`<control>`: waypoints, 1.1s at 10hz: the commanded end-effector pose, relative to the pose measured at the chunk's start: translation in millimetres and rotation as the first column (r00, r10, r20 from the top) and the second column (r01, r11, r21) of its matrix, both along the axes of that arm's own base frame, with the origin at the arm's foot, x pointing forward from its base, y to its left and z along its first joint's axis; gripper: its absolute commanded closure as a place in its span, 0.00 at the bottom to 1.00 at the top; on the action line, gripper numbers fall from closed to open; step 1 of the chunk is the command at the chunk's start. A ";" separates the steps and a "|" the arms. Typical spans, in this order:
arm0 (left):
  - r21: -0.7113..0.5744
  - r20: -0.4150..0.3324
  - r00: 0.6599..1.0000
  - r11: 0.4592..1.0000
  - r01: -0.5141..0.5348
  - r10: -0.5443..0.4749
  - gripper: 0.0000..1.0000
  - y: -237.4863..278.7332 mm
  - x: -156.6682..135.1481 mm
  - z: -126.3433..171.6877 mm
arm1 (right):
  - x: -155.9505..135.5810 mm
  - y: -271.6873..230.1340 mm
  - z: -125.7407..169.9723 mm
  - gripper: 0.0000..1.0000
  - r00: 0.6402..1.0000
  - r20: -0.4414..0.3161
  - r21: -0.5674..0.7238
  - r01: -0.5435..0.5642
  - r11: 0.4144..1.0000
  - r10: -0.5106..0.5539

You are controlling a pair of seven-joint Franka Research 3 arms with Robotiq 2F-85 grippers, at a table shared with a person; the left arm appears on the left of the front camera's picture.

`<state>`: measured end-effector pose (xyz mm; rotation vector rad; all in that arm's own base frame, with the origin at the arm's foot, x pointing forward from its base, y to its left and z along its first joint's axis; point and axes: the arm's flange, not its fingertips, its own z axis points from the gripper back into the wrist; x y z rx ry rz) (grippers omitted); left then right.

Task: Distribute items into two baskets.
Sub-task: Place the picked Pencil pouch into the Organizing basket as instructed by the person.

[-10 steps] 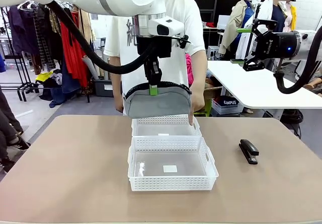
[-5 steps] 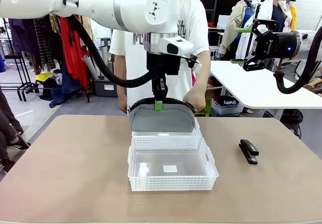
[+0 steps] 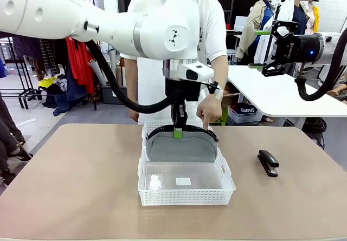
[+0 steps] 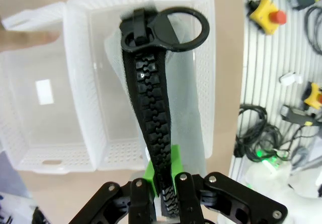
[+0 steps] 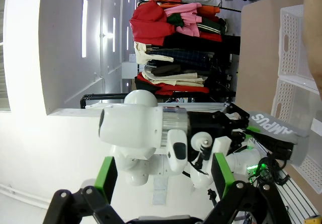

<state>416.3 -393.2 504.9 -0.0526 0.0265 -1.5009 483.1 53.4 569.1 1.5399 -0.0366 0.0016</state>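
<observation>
One item is nearly placed: your left gripper (image 3: 178,134), clamped on the zipper (image 4: 153,108), is bringing the grey pouch (image 3: 181,149) down toward the near basket (image 3: 184,197), so release there; your right gripper (image 3: 261,49) hangs wide open and empty, with the stapler (image 3: 268,162) waiting at right.

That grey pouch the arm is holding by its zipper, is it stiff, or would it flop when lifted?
Probably floppy: the grey pouch is held by one pinch of the left gripper on its zipper, whose line droops on both sides. Likely light, since that small grip carries it. It may slump once released in the near basket.
</observation>
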 end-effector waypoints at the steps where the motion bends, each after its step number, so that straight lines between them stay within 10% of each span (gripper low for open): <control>1: -0.063 0.003 1.000 0.998 -0.018 0.018 1.00 -0.5 -4.9 -13.5 | 0.1 -0.6 1.6 0.00 1.000 0.003 -0.001 0.003 1.000 -0.003; 11: -0.072 0.080 0.996 0.997 -0.018 0.024 1.00 -12.3 1.6 -31.9 | 0.1 -0.6 1.6 0.00 1.000 0.003 -0.001 0.003 1.000 -0.003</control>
